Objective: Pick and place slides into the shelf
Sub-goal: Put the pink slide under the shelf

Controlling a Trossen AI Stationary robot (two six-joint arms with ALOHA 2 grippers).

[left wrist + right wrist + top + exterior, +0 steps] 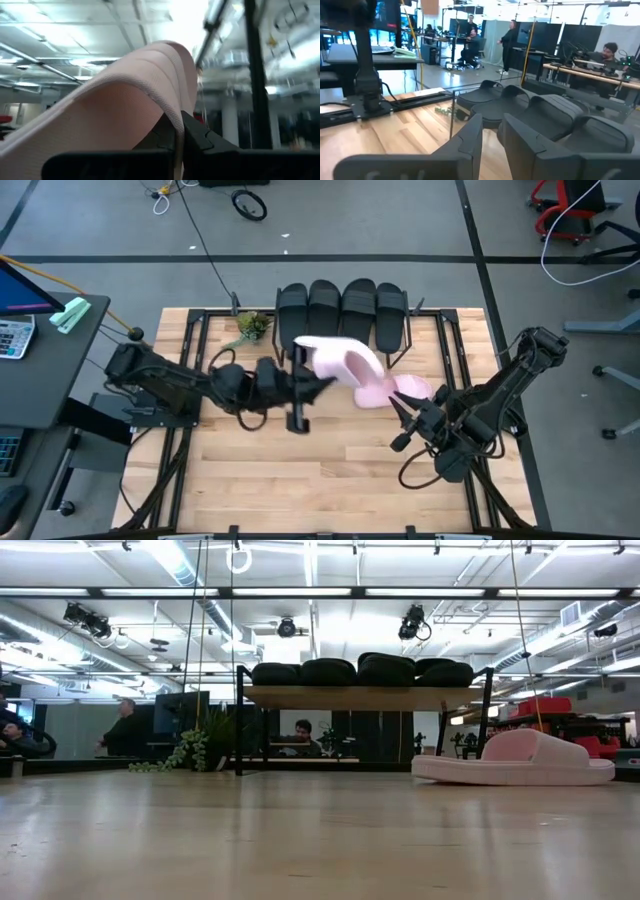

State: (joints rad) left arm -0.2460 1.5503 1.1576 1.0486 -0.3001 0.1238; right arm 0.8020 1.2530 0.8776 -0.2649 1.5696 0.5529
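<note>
Count: six slides. Four black slides (pixel 342 308) sit side by side on the shelf (pixel 365 696), filling its light plank top, wide straps up. Two pale pink slides: one (pixel 338 361) is held off the counter (pixel 250 455) near its middle, just in front of the shelf, clamped at the strap by the left end effector (pixel 303 380); ribbed strap fills the left wrist view. The second pink slide (pixel 520 761) lies flat on the counter, sole down, right of the shelf. Right end effector (pixel 403 415) sits near that slide, fingers narrow with a slim gap, holding nothing. Small green plant (pixel 251 326) beside the shelf's left end.
</note>
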